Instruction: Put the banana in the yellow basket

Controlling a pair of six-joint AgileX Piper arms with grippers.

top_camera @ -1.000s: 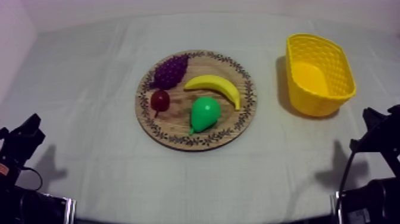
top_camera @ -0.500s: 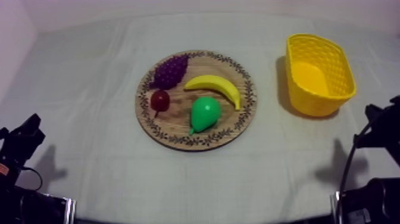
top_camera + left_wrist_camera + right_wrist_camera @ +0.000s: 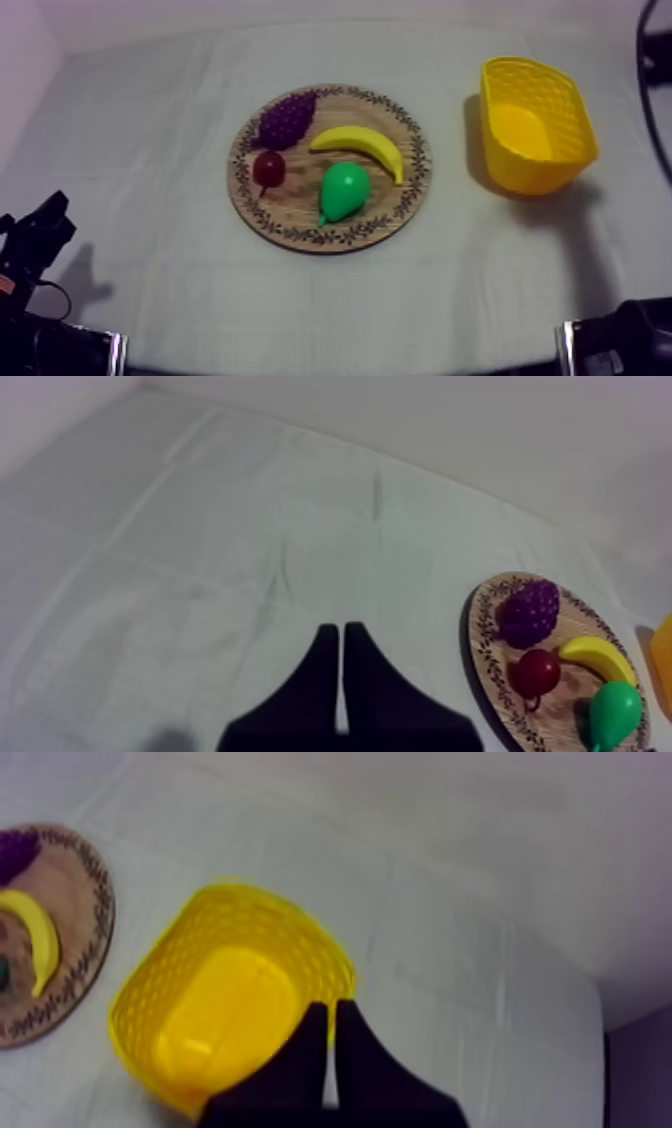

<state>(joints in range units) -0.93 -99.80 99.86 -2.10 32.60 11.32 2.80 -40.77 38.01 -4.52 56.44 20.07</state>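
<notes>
The yellow banana lies on the round wooden board at the table's middle, behind the green pear. The yellow basket stands at the right with nothing in it. My right gripper hangs high to the right of the basket, fingers together as a narrow wedge and holding nothing; the banana lies off to the left of the basket on the board. My left gripper rests low at the left, its fingers shut on nothing, well short of the board and banana.
A purple bunch of grapes and a small red fruit share the board's left half. Part of my right arm shows at the upper right edge. Bare cloth surrounds the board and lies between it and the basket.
My right arm has lifted away from its low spot at the right and now comes in at the upper right, to the right of the basket. The left arm and the fruit have not moved.
</notes>
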